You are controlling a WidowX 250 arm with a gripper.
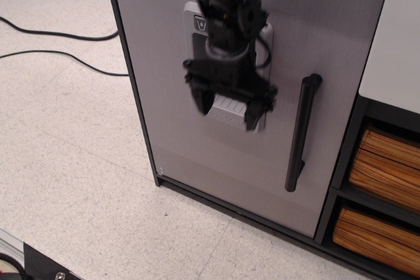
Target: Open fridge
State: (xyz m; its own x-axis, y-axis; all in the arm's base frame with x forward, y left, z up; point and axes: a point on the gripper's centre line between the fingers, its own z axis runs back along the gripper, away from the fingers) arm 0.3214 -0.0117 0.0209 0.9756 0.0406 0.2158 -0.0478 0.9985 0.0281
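Grey fridge (pixel 197 136) stands on the pale floor (pixel 72 162), filling the upper middle of the view, door shut flush inside its dark frame. No table or counter edge in sight to place it by; the fridge's right side sits against the dark shelf unit (pixel 341 181), whose white top (pixel 394 44) runs off the right edge. Two striped wooden bins (pixel 387 162) show in the unit's compartments, one above the other. Black vertical bar handle (pixel 300 132) is on the right part of the door, clear of the arm. Black robot arm (pixel 223 4) comes down from the top edge in front of the door and covers most of the recessed dispenser panel (pixel 226 111); only its left rim, one button and the lower tray show. Gripper (pixel 225 106) hangs over the lower panel, slightly blurred, fingers spread apart and pointing down, nothing between them. It sits left of the handle, not touching it. Two dark cables (pixel 59 47) trail across the floor at upper left.
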